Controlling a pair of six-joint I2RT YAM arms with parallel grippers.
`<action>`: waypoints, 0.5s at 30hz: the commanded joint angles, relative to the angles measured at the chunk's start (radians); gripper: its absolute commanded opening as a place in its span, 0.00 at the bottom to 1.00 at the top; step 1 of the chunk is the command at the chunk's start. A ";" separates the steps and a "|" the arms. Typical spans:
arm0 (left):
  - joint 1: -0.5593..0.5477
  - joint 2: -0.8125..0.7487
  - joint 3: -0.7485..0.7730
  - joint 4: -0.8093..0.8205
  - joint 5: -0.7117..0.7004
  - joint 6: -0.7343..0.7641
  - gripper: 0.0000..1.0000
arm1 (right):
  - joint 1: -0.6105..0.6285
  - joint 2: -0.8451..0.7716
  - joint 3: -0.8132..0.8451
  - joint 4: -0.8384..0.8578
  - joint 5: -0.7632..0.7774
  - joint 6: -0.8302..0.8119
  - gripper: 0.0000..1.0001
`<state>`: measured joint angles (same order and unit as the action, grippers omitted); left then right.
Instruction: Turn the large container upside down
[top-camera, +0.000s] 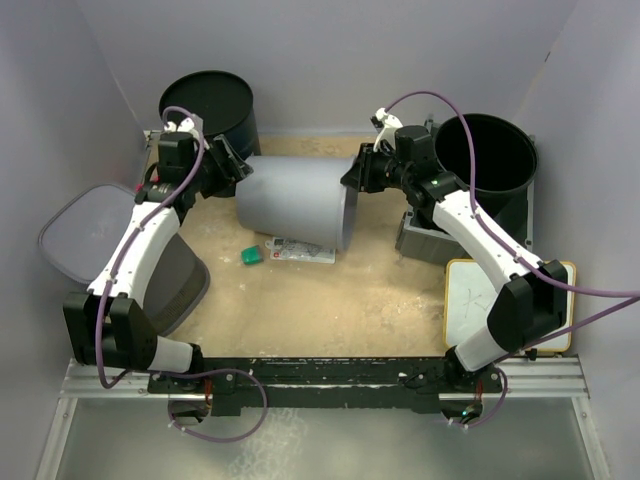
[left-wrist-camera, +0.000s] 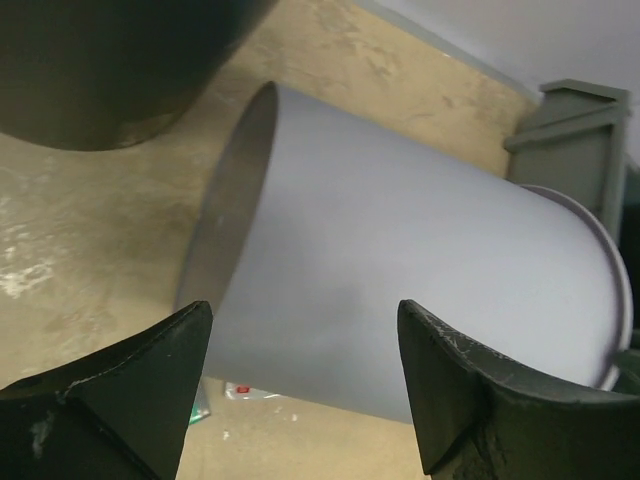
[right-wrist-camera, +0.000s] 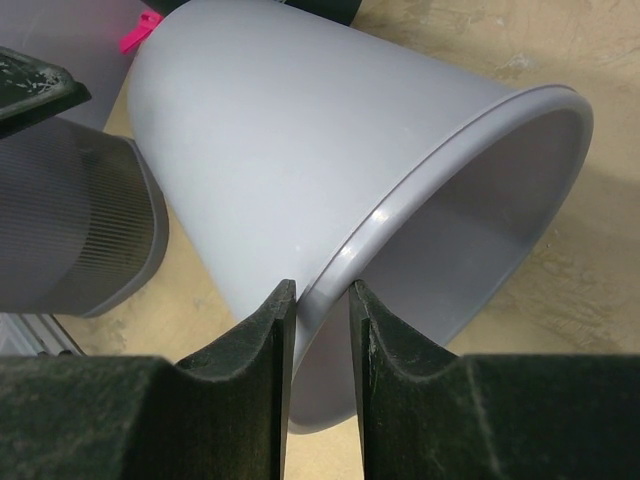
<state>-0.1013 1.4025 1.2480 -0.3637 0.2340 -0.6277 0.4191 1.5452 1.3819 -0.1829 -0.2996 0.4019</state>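
Sideways, the large container (top-camera: 297, 200) lies between right gripper (right-wrist-camera: 320, 305) and left gripper (left-wrist-camera: 302, 315), long axis running one to the other. Right jaws, narrow, pinch its rim; left jaws gape wide just off the base end.

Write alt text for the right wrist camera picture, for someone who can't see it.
The right tool pinches the rim of the large grey container, which lies on its side on the tan tabletop, open mouth facing right. A dark ribbed bin sits at left.
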 joint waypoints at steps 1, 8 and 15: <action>-0.003 -0.014 -0.010 0.014 -0.123 0.055 0.71 | 0.000 -0.014 0.019 -0.028 0.040 -0.033 0.30; 0.006 0.074 0.028 -0.052 -0.072 0.071 0.68 | 0.000 -0.014 0.019 -0.031 0.039 -0.034 0.30; 0.006 0.107 -0.009 0.012 -0.008 0.040 0.66 | 0.000 -0.017 0.017 -0.036 0.040 -0.038 0.30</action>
<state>-0.0982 1.5028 1.2449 -0.3992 0.1799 -0.5865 0.4191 1.5452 1.3819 -0.1829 -0.2920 0.3923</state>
